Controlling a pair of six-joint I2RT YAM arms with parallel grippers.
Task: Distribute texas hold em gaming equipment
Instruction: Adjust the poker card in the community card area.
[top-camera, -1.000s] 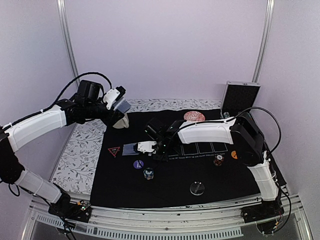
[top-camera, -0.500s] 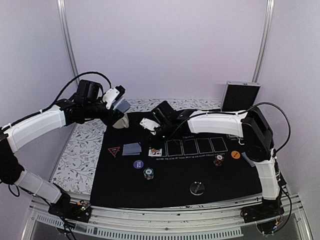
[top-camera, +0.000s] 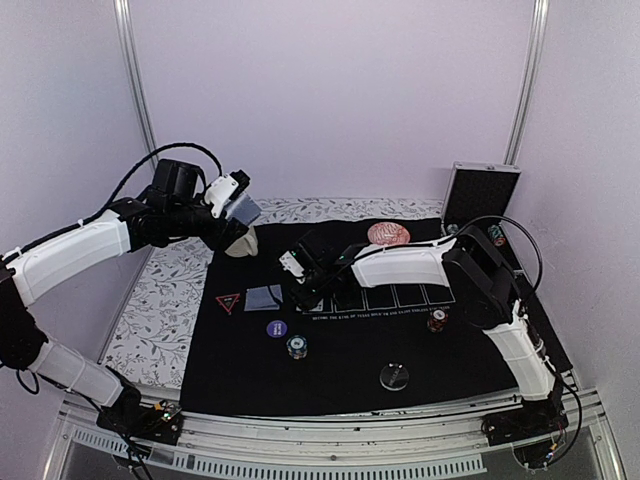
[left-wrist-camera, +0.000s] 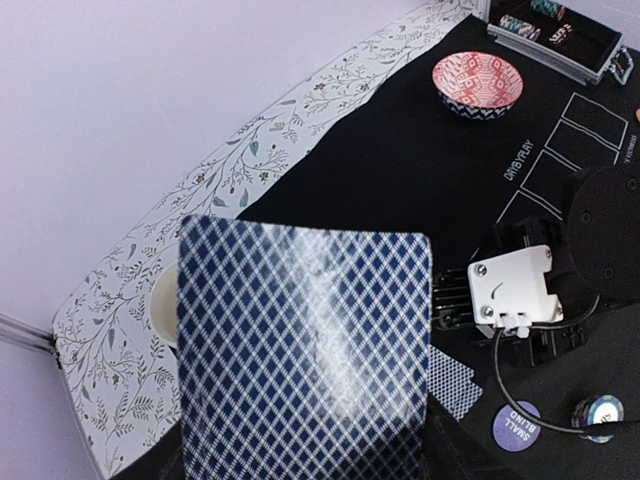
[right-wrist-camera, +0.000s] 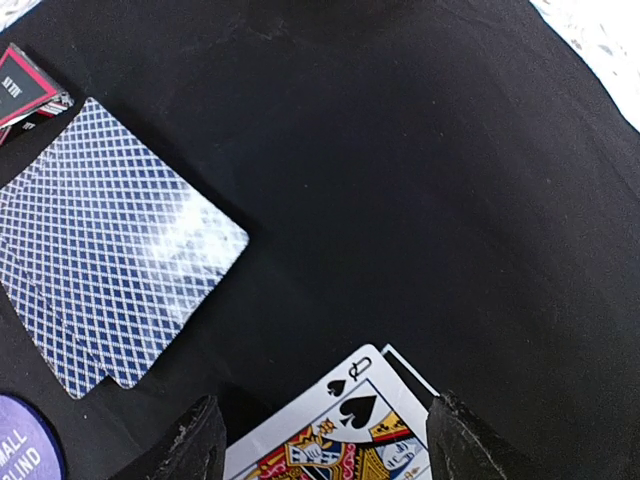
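1. Gripping a stack of blue-backed cards (left-wrist-camera: 305, 345), the left gripper (top-camera: 242, 211) hangs raised at the far-left corner of the black mat (top-camera: 240, 380). The card back fills the lower middle of the left wrist view. The cream mug (top-camera: 240, 244) sits at 6 o'clock of it in the top view.
2. Right gripper (right-wrist-camera: 330, 440) is low over the mat, jaws spread. Its fingers (right-wrist-camera: 195, 445) straddle a face-up queen of spades (right-wrist-camera: 345, 425) lying flat. Can't tell whether the pads touch the card's edges.
3. Face-down cards (top-camera: 263, 297) are at 9 o'clock of the right gripper, just beside it and apart from the queen.
4. Red-edged triangle (top-camera: 228, 302) is at 9 o'clock of those, near the mat's left edge.
5. Purple disc (top-camera: 277, 328) is at 6 o'clock of the face-down cards, with a chip stack (top-camera: 296, 346) at 5 o'clock of the disc.
6. Clear disc (top-camera: 394, 377) lies close to the mat's near edge. A second chip stack (top-camera: 437, 321) is beside the right forearm.
7. Right wrist view shows bare mat from 12 to 3 o'clock. Red bowl (top-camera: 388, 233) sits at the mat's far edge.
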